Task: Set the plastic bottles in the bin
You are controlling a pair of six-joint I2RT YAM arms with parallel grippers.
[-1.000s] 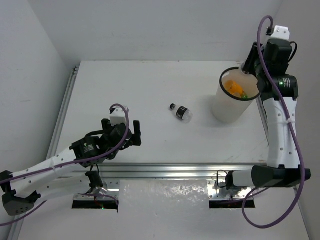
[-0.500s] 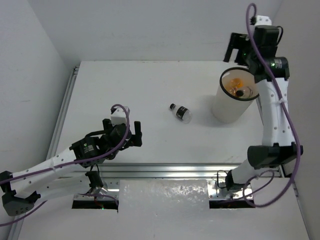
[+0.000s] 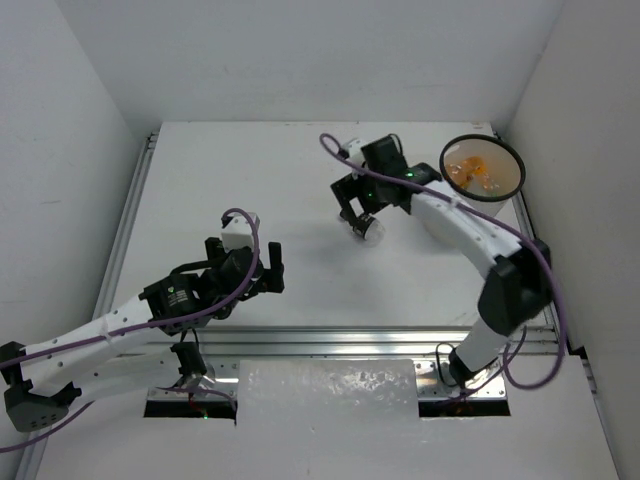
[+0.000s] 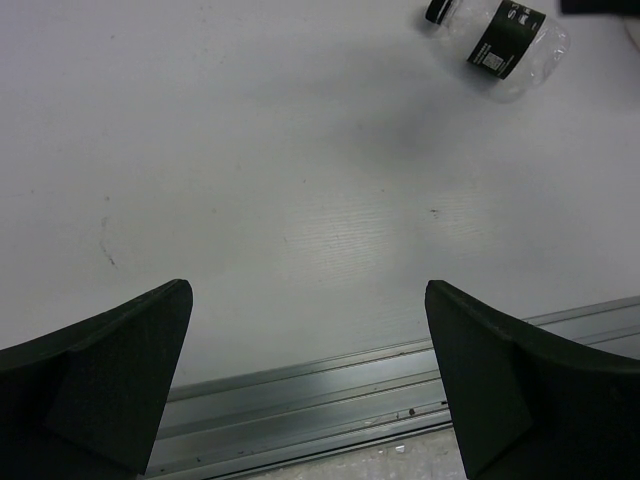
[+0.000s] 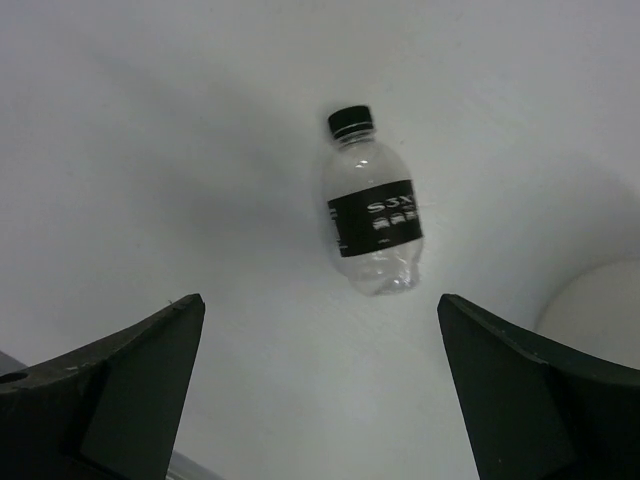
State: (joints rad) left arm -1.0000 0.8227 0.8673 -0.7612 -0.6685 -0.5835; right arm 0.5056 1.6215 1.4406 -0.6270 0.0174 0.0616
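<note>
One clear plastic bottle (image 3: 370,231) with a black cap and dark label lies on its side mid-table. My right gripper (image 3: 358,213) hovers over it, open and empty. In the right wrist view the bottle (image 5: 373,215) lies ahead of the open right gripper (image 5: 321,298), cap pointing away. The cream bin (image 3: 519,172) stands at the far right with orange bottles (image 3: 470,172) inside. My left gripper (image 3: 272,267) rests open and empty near the front left. In the left wrist view the left gripper (image 4: 307,287) faces bare table, and the bottle (image 4: 505,38) shows far off at top right.
A metal rail (image 3: 380,340) runs along the table's near edge. White walls close in the left, back and right sides. The bin's side (image 5: 600,300) shows at the lower right of the right wrist view.
My right arm has swung from above the bin leftward and down to the lying bottle, jaws now wide open. The left arm has not moved.
</note>
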